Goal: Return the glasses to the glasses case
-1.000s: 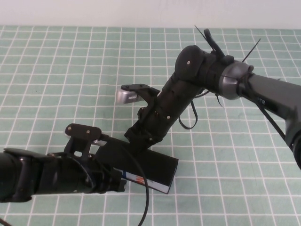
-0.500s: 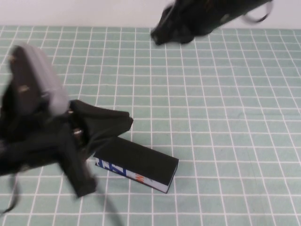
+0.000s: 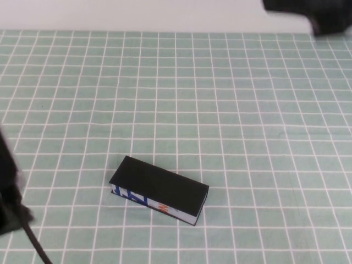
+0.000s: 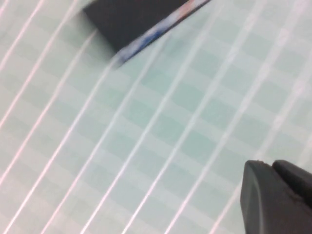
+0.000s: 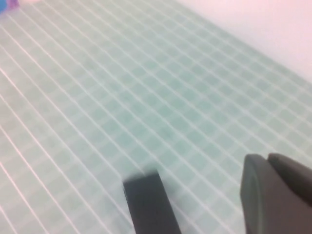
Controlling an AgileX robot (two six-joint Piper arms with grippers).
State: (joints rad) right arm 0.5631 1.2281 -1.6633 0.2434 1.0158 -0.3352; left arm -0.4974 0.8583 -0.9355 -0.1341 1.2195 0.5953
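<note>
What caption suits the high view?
Closed glasses case alone on green grid mat; left gripper and right gripper at the edges.

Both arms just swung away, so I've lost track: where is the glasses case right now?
In the high view the glasses case lies closed on the green checked mat, near edge, slightly left of centre, alone. The left gripper and right gripper are off it.

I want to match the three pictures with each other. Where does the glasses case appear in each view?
High view: the glasses case lies closed, lower centre; left gripper at the left edge, right gripper top right.
Left wrist view: its corner shows at the upper edge.
Right wrist view: I cannot tell; the dark bar may be a finger.
Shared landmark: the green gridded mat.
</note>
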